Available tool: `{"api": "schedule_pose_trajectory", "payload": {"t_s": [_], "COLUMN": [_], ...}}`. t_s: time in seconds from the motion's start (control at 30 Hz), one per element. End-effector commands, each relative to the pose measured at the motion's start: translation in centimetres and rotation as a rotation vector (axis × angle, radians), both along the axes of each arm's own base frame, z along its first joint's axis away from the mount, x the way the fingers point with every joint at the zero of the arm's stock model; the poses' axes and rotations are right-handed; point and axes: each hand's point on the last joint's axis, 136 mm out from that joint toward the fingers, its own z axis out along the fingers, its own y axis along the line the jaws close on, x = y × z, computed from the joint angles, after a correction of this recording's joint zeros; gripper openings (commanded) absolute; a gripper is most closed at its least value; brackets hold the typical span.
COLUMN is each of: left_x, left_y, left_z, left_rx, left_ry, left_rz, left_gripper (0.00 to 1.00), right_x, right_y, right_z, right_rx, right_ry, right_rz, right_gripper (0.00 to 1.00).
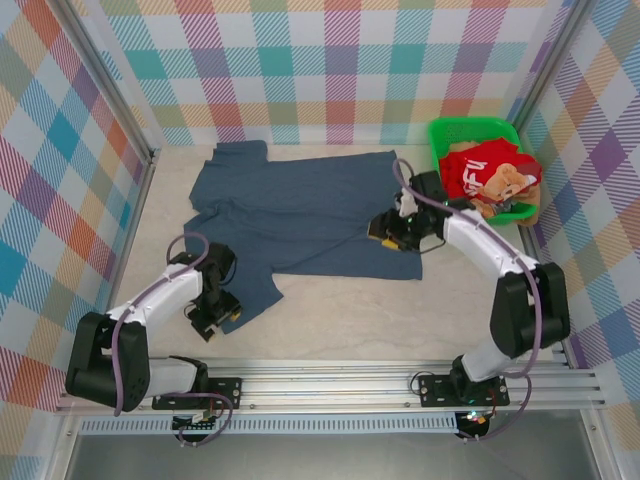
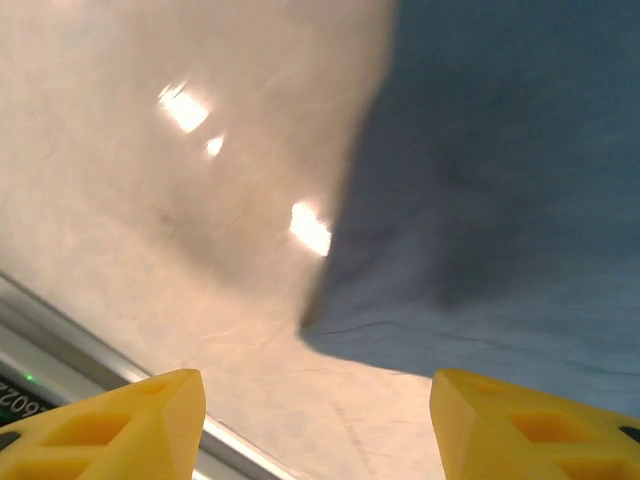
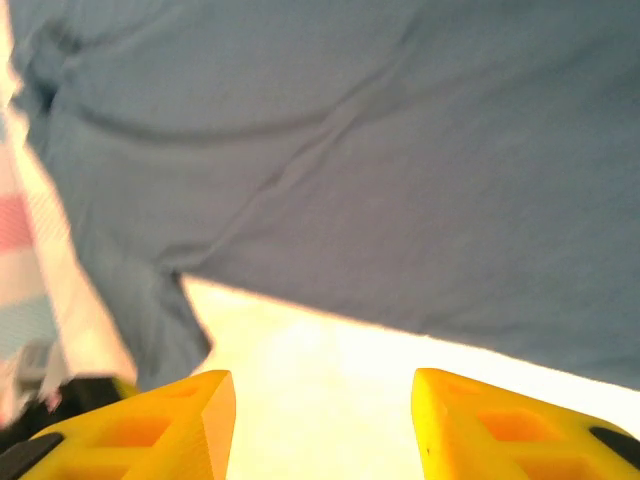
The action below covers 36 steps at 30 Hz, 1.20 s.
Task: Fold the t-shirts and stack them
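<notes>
A slate-blue t-shirt (image 1: 300, 205) lies spread flat on the table, collar to the left. My left gripper (image 1: 208, 318) hovers at its near-left corner. In the left wrist view the left gripper (image 2: 315, 430) is open, with bare table between its yellow fingertips (image 2: 130, 425) and the blue cloth (image 2: 500, 200) just beyond. My right gripper (image 1: 383, 235) sits over the shirt's right part. In the right wrist view the right gripper (image 3: 320, 430) is part open above the blue shirt (image 3: 350, 170), with the near side edge of the shirt in view. A red t-shirt with white lettering (image 1: 480, 168) lies in the basket.
The green plastic basket (image 1: 465, 128) stands at the back right corner, with an orange-tan printed cloth (image 1: 512, 185) spilling over its rim. Checked walls enclose the table on three sides. An aluminium rail (image 1: 330, 385) runs along the near edge. Bare table (image 1: 400, 320) lies in front of the shirt.
</notes>
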Motion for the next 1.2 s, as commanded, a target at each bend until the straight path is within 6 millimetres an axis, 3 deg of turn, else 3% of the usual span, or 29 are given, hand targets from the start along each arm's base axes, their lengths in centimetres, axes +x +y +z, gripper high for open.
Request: {"api": "schedule_pose_trajectory", "payload": {"t_s": [0.0, 0.13, 0.43, 0.63, 0.77, 0.9, 1.0, 1.17], "left_x": [0.8, 0.7, 1.1, 1.5, 1.5, 1.1, 0.7, 0.2], "left_y": [-0.7, -0.6, -1.4, -1.2, -0.7, -0.3, -0.2, 0.3], "left_z": [-0.2, -1.2, -2.9, -2.7, -1.1, 1.0, 2.1, 2.7], "left_rx": [-0.025, -0.012, -0.041, -0.028, -0.004, 0.009, 0.006, 0.026], "left_ry": [-0.048, -0.031, -0.018, -0.037, -0.065, -0.089, -0.105, -0.116], "left_rz": [0.02, 0.003, -0.018, -0.02, -0.018, 0.0, 0.015, 0.028], "left_gripper": [0.6, 0.56, 0.41, 0.19, 0.01, 0.0, 0.0, 0.0], "right_x": [-2.3, -3.7, -3.7, -3.7, -4.2, -5.3, -5.4, -4.0], "right_y": [2.1, 1.7, 1.8, 1.2, -3.4, -8.6, -11.4, -12.1], "right_z": [1.3, 0.3, 0.7, -0.1, -3.0, -5.9, -7.0, -8.8], "right_rx": [0.155, 0.153, 0.163, 0.113, -0.152, -0.309, -0.398, -0.441], "right_ry": [-0.041, 0.003, 0.006, 0.032, 0.135, 0.286, 0.343, 0.379], "right_rz": [0.113, 0.094, 0.093, 0.071, -0.09, -0.308, -0.422, -0.464], "right_gripper": [0.5, 0.5, 0.48, 0.46, 0.45, 0.44, 0.43, 0.43]}}
